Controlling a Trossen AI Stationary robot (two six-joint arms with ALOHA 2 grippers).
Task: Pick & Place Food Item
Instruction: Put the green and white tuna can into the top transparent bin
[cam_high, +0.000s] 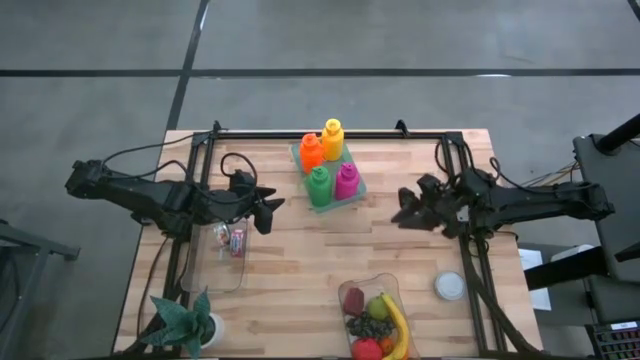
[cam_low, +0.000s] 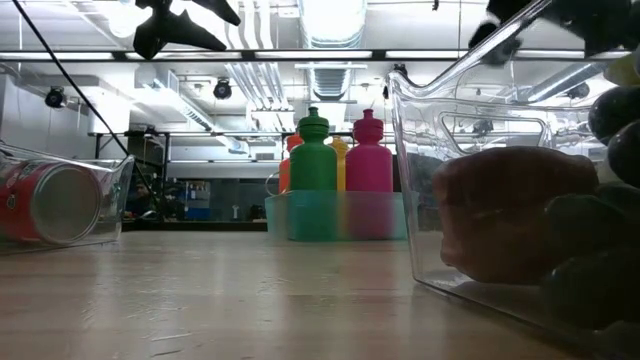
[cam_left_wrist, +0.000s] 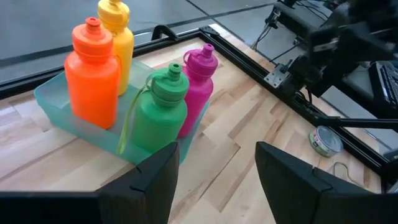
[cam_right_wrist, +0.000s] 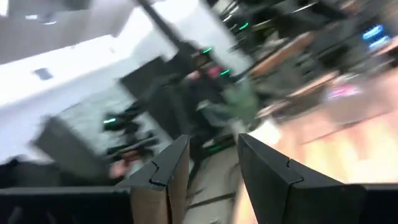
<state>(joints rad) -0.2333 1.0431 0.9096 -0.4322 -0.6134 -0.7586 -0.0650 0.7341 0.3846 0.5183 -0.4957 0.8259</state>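
Table (cam_high: 300, 270) being flanked by both arms, held high and clear. Fruit container (cam_high: 375, 318) being kept at near edge, untouched. Left gripper (cam_left_wrist: 214, 177), right gripper (cam_right_wrist: 211, 165): fingers being held apart, nothing between, seemingly readied for pick.

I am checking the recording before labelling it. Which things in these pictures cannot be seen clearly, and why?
- Fruit container, low view: cut off by the picture's edge, its contents too near and blurred.
- Small item in the clear tub, high view: too small to identify.
- Right wrist view: everything past the right end effector is motion-blurred.
- Round lid, high view: too small for details.
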